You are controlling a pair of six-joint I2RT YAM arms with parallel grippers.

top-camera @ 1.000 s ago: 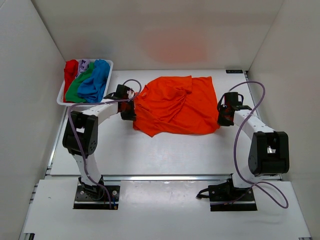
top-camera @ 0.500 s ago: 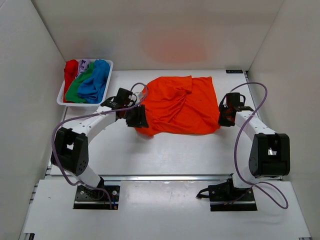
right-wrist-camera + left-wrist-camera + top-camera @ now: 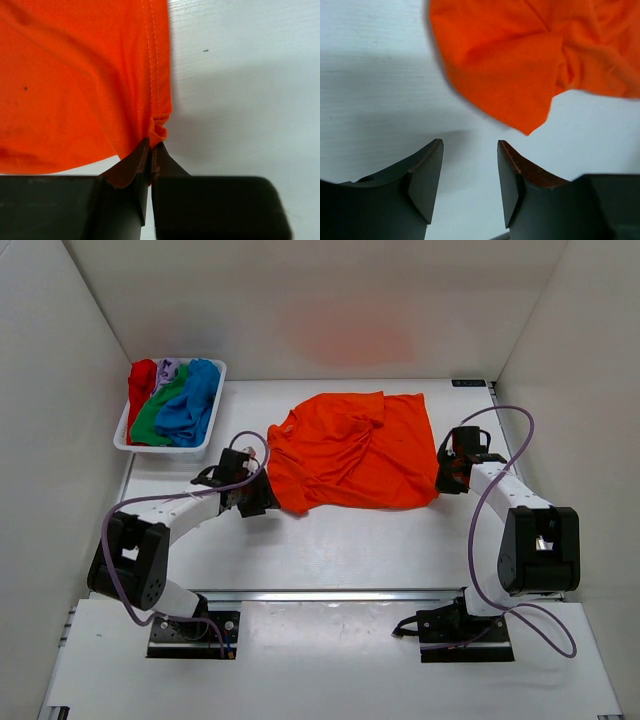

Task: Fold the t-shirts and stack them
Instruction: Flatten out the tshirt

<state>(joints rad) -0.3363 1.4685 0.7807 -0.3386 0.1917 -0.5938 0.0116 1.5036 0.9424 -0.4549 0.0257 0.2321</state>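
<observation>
The white table top (image 3: 350, 540) carries everything. The rumpled orange cloth t-shirt (image 3: 350, 450) lies spread across its middle, with a raised crease running through it and its near left corner coming to a loose point. At the far left corner sits the white plastic tray (image 3: 160, 448), holding the red, green, blue and pale lilac t-shirts (image 3: 185, 400) in a heap, none folded yet. The right gripper (image 3: 150, 146) is pressed together on the orange shirt's stitched hem at the right edge, pinching only a small tuck of cloth. The left gripper (image 3: 470, 145) is spread and empty, low over bare table just beside the pointed corner and not touching it. The main risk is that so thin a pinch slips under any pull. With one side unheld, the shirt would likely drag and bunch rather than flatten.
</observation>
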